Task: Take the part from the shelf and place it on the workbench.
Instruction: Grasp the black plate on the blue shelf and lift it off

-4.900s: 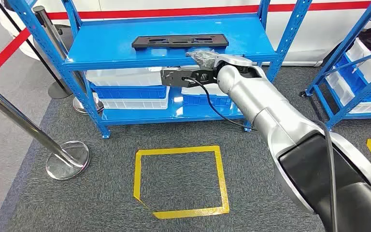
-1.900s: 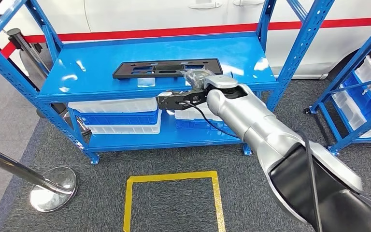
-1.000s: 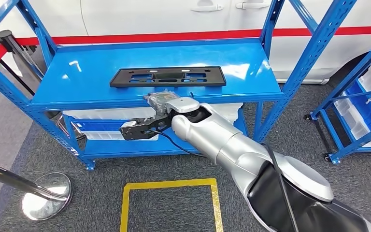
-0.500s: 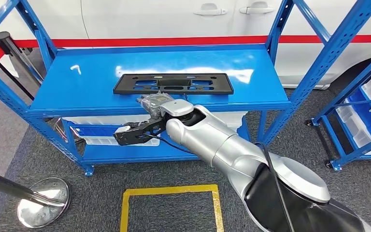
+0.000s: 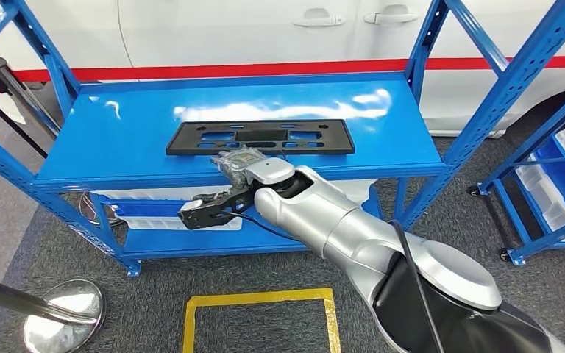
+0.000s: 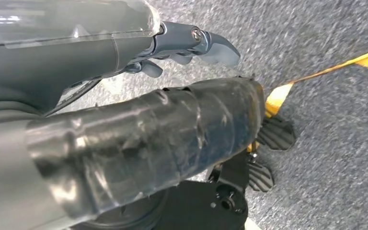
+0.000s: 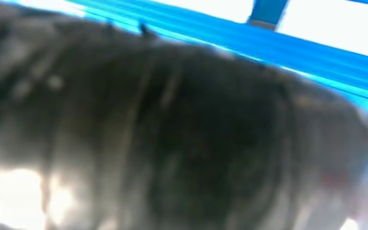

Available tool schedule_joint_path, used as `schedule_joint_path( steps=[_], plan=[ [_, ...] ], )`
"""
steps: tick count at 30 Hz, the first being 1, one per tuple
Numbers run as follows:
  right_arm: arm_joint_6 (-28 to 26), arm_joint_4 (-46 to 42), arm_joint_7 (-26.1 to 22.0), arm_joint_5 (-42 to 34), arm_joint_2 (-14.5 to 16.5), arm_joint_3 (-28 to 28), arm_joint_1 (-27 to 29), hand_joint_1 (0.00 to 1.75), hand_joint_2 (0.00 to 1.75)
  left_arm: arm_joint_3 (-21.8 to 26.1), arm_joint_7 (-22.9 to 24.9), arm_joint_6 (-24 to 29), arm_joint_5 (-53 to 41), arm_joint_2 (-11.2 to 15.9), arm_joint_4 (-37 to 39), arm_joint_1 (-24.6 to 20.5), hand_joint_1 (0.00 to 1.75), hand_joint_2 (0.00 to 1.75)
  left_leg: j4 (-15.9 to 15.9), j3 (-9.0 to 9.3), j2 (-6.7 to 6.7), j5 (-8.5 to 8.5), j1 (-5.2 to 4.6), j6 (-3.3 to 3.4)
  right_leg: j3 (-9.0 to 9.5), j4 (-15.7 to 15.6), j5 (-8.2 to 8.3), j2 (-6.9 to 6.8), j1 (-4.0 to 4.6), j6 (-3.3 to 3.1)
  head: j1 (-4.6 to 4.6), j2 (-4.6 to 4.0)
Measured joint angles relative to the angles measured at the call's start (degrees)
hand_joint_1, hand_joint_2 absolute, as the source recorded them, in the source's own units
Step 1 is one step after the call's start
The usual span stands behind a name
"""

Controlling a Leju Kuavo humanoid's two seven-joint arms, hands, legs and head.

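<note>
Right hand (image 5: 237, 163): at the front edge of the shelf's top deck, just before the part; whether its fingers are spread or curled cannot be told, and the right wrist view is a blur.
Left hand (image 6: 124, 143): hangs over grey carpet, fingers (image 6: 206, 43) holding nothing, grip unclear.
Part (image 5: 260, 137): flat black plate lying on the top deck.
Shelf (image 5: 103, 140): blue, with white bins (image 5: 143, 220) below.

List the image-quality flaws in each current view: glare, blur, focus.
Head view: sharp, with white glare streaks on the blue shelf top behind the black part. Left wrist view: the left hand up close carries glossy highlights, while the carpet beyond looks smeared. Right wrist view: heavily blurred, the right hand a dark out-of-focus mass against blown-out white.
</note>
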Motion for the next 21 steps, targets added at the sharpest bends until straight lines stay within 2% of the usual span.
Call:
schedule_joint_path(
  steps=[2, 4, 5, 6, 7, 9, 10, 11, 13, 15, 16, 17, 19, 20, 21],
  plan=[
    [0.06, -0.02, 0.07, -0.34, 0.04, 0.81, -0.17, 0.00, 0.00, 0.01, 0.06, 0.03, 0.02, 0.02, 0.02, 0.02, 0.00, 0.00, 3.65, -1.74, 0.17, -2.00, 0.17, -1.04, 1.46, -1.67, -0.57, -0.03, -0.35, -0.37, -0.10, 0.00],
    [0.19, -0.02, 0.15, -0.71, 0.09, 1.35, -0.15, 0.00, 0.00, 0.01, 0.07, 0.02, 0.02, 0.02, 0.02, 0.04, 0.00, 0.00, 11.02, -6.03, 0.17, -4.43, 0.44, -1.60, 2.03, -1.73, -1.08, -0.09, -0.36, -0.56, -0.13, 0.00],
    [0.23, -0.01, 0.17, -0.85, 0.12, 1.61, -0.01, 0.00, 0.00, 0.01, 0.08, 0.01, 0.03, 0.02, 0.02, 0.07, 0.00, 0.00, 13.89, -8.05, 0.18, -4.83, 0.61, -1.86, 2.33, -1.68, -1.40, -0.09, -0.36, -0.56, -0.13, 0.00],
    [0.26, -0.01, 0.22, -0.98, 0.11, 1.87, 0.15, 0.00, 0.00, 0.01, 0.08, 0.01, 0.03, 0.03, 0.02, 0.12, 0.00, 0.00, 14.94, -9.24, 0.19, -4.14, 0.76, -2.06, 2.70, -1.58, -1.79, -0.07, -0.39, -0.53, -0.11, 0.00],
    [0.25, -0.01, 0.25, -1.13, 0.12, 2.11, 0.24, 0.00, 0.00, 0.01, 0.08, 0.02, 0.03, 0.07, 0.02, 0.19, 0.00, 0.00, 13.71, -9.29, 0.19, -2.28, 0.88, -2.21, 3.12, -1.42, -2.22, -0.01, -0.45, -0.43, -0.12, 0.00],
    [0.23, -0.02, 0.29, -1.43, 0.14, 2.51, 0.27, 0.00, 0.00, 0.01, 0.08, 0.02, 0.03, 0.20, 0.02, 0.32, 0.00, 0.00, 6.88, -6.99, 0.24, 2.59, 1.04, -2.35, 4.06, -0.98, -3.34, 0.11, -0.63, 0.02, -0.10, 0.00],
    [0.21, 0.00, 0.31, -1.55, 0.15, 2.62, 0.22, 0.00, 0.00, 0.01, 0.07, 0.02, 0.03, 0.25, 0.04, 0.35, 0.00, 0.00, 3.70, -5.60, 0.24, 4.01, 0.93, -2.32, 4.36, -0.75, -3.85, 0.16, -0.61, 0.34, -0.12, -0.01],
    [0.18, 0.02, 0.32, -1.65, 0.16, 2.69, 0.18, 0.00, 0.00, 0.01, 0.05, 0.01, 0.03, 0.27, 0.05, 0.31, 0.00, 0.00, 1.55, -4.59, 0.25, 4.47, 0.80, -2.08, 4.49, -0.58, -4.24, 0.17, -0.56, 0.68, -0.13, -0.01],
    [0.08, 0.13, 0.33, -1.79, 0.16, 2.84, 0.14, 0.00, 0.00, 0.01, 0.01, -0.02, 0.04, 0.27, 0.09, 0.19, 0.00, 0.00, 0.45, -3.97, 0.16, 3.79, 0.50, -1.37, 4.53, -0.57, -4.59, 0.12, -0.38, 1.23, -0.14, -0.01],
    [-0.20, 0.28, 0.22, -1.92, 0.16, 3.04, 0.04, 0.00, 0.00, 0.02, 0.04, -0.02, 0.08, 0.27, 0.09, 0.21, 0.00, 0.00, 0.08, -3.61, 0.13, 3.46, 0.73, -0.61, 4.58, -0.38, -5.10, 0.03, -0.33, 1.75, -0.12, 0.00],
    [-0.51, 0.53, 0.10, -1.96, 0.13, 3.14, -0.13, 0.00, 0.00, 0.04, 0.15, 0.05, 0.09, 0.28, 0.09, 0.29, 0.00, 0.00, -0.11, -3.29, 0.15, 3.30, 0.83, -0.21, 4.08, 0.84, -5.79, -0.01, -0.35, 1.96, -0.10, 0.00],
    [-0.89, 0.91, -0.06, -2.00, 0.01, 3.18, -0.32, 0.00, 0.00, 0.08, 0.32, 0.13, 0.08, 0.30, 0.09, 0.36, 0.00, 0.00, -0.29, -2.93, 0.18, 3.13, 0.91, 0.17, 2.83, 3.32, -6.91, -0.03, -0.38, 2.15, -0.08, 0.00],
    [-1.49, 1.96, -0.47, -2.04, -0.45, 3.21, -0.50, 0.00, 0.00, 0.15, 0.79, 0.38, 0.01, 0.40, 0.09, 0.42, 0.00, 0.00, -0.33, -2.44, 0.17, 2.63, 0.74, 0.80, -1.65, 11.10, -9.53, -0.06, -0.47, 2.30, -0.05, 0.00],
    [-1.61, 2.48, -0.69, -2.04, -0.76, 3.23, -0.45, 0.00, 0.00, 0.19, 0.96, 0.49, -0.03, 0.46, 0.09, 0.42, 0.00, 0.00, -0.31, -2.21, 0.08, 2.38, 0.66, 0.97, -4.01, 14.53, -10.19, -0.05, -0.48, 2.32, -0.04, 0.00],
    [-1.66, 2.94, -0.88, -2.04, -1.10, 3.25, -0.35, 0.00, 0.00, 0.22, 1.08, 0.57, -0.06, 0.51, 0.09, 0.44, 0.00, 0.00, -0.29, -1.90, -0.04, 2.10, 0.59, 1.05, -5.63, 16.25, -9.76, -0.06, -0.48, 2.26, -0.04, 0.00]
  ],
)
